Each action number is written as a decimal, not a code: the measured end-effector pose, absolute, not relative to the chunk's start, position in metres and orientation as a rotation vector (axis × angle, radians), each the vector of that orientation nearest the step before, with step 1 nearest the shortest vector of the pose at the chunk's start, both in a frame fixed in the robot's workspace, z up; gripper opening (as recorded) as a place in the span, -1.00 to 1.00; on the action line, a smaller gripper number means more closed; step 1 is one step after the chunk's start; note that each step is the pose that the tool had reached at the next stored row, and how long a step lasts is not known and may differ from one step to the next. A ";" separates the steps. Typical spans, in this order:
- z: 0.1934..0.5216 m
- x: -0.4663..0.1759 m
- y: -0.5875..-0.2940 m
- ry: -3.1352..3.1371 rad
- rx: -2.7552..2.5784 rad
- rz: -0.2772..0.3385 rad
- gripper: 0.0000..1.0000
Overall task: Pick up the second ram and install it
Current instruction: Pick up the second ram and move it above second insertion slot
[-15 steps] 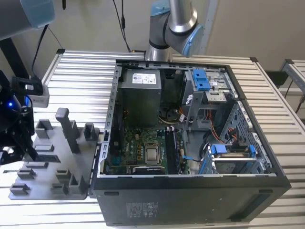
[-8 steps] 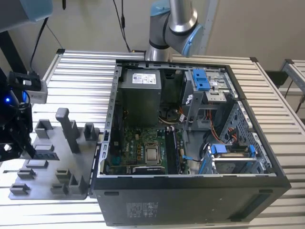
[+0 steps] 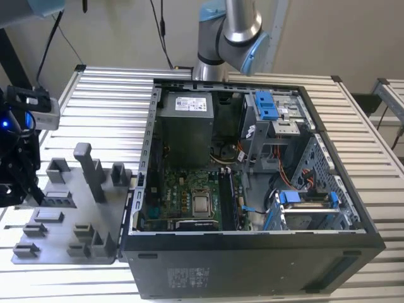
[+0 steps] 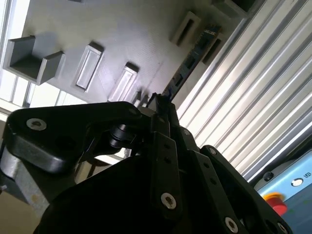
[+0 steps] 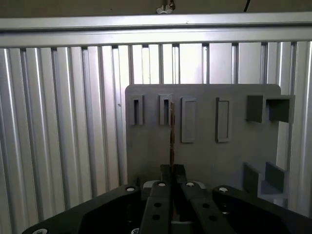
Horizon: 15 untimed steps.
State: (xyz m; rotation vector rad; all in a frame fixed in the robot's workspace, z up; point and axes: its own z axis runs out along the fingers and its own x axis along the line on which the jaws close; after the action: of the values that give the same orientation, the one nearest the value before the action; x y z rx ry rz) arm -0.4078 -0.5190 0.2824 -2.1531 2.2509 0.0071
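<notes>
Over the grey tray on the slatted worktop, the claw is closed tight on the second ram, held edge-on at its slot; any tilt would likely bind or slip the thin board.

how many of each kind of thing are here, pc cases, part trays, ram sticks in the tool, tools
open pc case: 1
grey tray: 1
second ram, edge-on between the tool's fingers: 1
tool, shut on the second ram: 1
total: 4
</notes>
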 end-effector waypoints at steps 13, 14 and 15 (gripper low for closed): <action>0.304 -0.408 -0.519 2.251 -2.153 0.007 -0.72; 0.306 -0.408 -0.519 2.251 -2.153 0.007 -0.72; 0.308 -0.408 -0.519 2.251 -2.153 0.007 -0.72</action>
State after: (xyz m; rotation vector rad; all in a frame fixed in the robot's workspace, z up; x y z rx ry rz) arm -0.4078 -0.5190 0.3076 -2.1531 2.2509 0.0071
